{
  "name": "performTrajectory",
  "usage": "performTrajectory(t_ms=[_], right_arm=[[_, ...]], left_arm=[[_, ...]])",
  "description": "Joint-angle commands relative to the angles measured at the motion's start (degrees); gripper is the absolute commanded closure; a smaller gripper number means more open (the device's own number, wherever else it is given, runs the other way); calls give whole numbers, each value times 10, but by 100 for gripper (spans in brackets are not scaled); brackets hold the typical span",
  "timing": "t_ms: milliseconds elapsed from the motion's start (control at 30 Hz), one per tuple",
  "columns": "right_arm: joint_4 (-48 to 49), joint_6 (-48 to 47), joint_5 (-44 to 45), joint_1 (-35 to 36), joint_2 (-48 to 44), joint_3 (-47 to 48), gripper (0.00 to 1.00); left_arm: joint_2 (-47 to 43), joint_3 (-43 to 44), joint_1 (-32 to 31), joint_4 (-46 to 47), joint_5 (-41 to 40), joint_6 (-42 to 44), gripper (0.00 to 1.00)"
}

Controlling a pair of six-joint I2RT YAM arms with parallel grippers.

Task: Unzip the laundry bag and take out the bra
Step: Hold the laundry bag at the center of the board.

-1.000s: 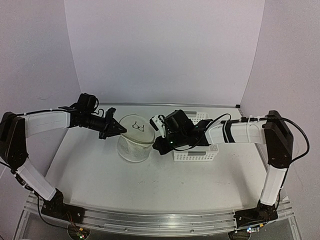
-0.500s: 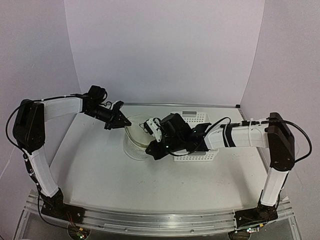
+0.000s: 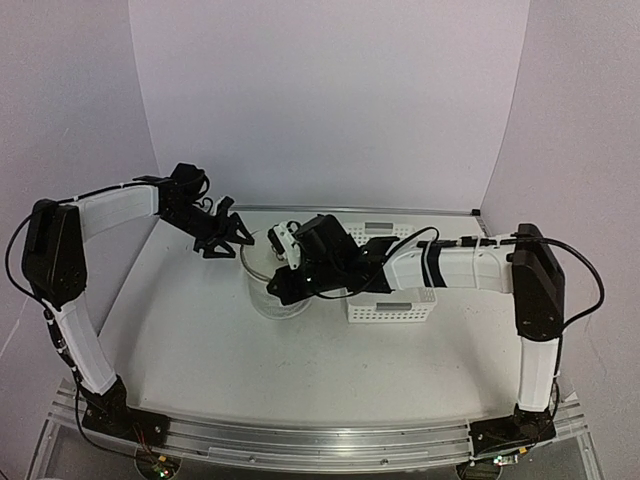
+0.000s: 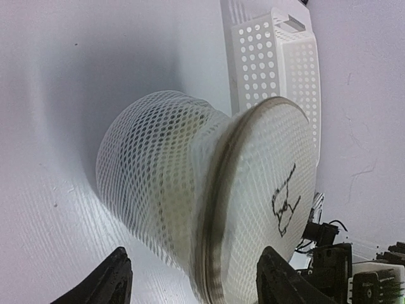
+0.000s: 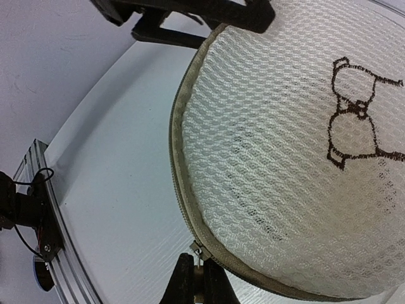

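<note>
The laundry bag (image 3: pixel 262 300) is a round white mesh drum lying tilted on the table, its flat face with the black bra drawing (image 5: pixel 361 120) turned up. My right gripper (image 5: pixel 199 278) is shut on the small metal zipper pull (image 5: pixel 198 252) at the rim's near edge. Beside the bag's far left rim, my left gripper (image 3: pixel 230 236) stands open; in its wrist view the fingers (image 4: pixel 117 282) straddle the bag's zipper band (image 4: pixel 212 240) without touching it. The bra drawing is visible.
A white perforated plastic basket (image 3: pixel 395 305) stands right of the bag, under my right forearm. The metal rail (image 5: pixel 44 209) runs along the table's near edge. White walls close off the back and both sides.
The left gripper has opened, let go of the bag's rim and moved a little toward the back wall. The right gripper has moved left along the rim with the zipper pull, and the bag has tipped.
</note>
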Motion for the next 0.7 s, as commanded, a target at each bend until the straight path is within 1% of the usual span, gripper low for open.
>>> performTrajectory(t_ms=[0,33,67,133,300,467,533,667], right_arm=[[-2,13,15,1,17,54,100],[-5,14,15,1,21,61,100],[-7,15,14,1,25,67,100],[-9,16,12,1,32,76,100],[-11,9,-6,1,46,97,100],[-11,-1,-24,1,51,104,100],[-11,-2,-22,1,50,103,100],[-10,-4,-22,1,44,98,100]], left_arm=[[-86,-12,3,-24,-67,-1,29],[-97,-19,3,-25,-72,-6,26],[-108,-27,3,-24,-72,-13,26],[-128,-46,3,-23,-56,-30,21],[-168,-87,-9,-7,-3,-60,18],[-195,-170,-24,105,73,-156,10],[-199,-194,-26,133,71,-180,7],[-197,-224,-26,181,65,-225,6]])
